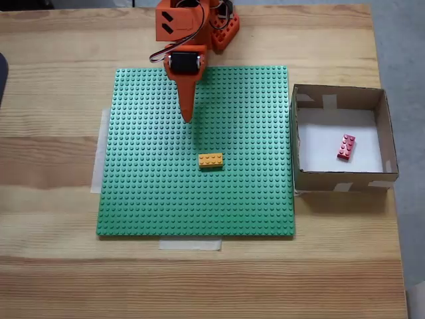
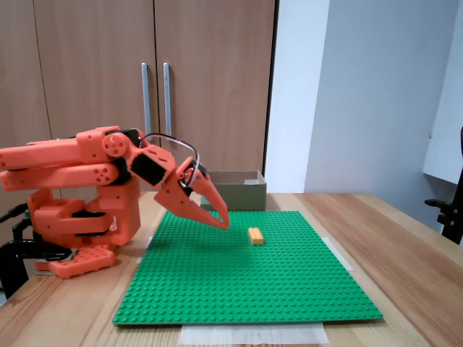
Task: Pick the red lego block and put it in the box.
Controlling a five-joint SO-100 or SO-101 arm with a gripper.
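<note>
In a fixed view from above, the orange arm (image 1: 180, 26) reaches down over the green baseplate (image 1: 146, 193), its gripper (image 1: 187, 117) pressed together to a point with nothing in it. To its right a yellow brick (image 1: 210, 160) sits on the baseplate, apart from the gripper. Furthest right, the red brick (image 1: 346, 147) lies tilted on the white floor of the cardboard box (image 1: 340, 179), just beside the baseplate's edge.

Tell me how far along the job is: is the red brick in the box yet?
It looks done. The red brick lies on the white floor of the box, apart from the walls. Nothing is in hand: the gripper hangs shut and empty over the green baseplate, away from the box. The yellow brick sits on the baseplate. Nothing visibly remains.
</note>
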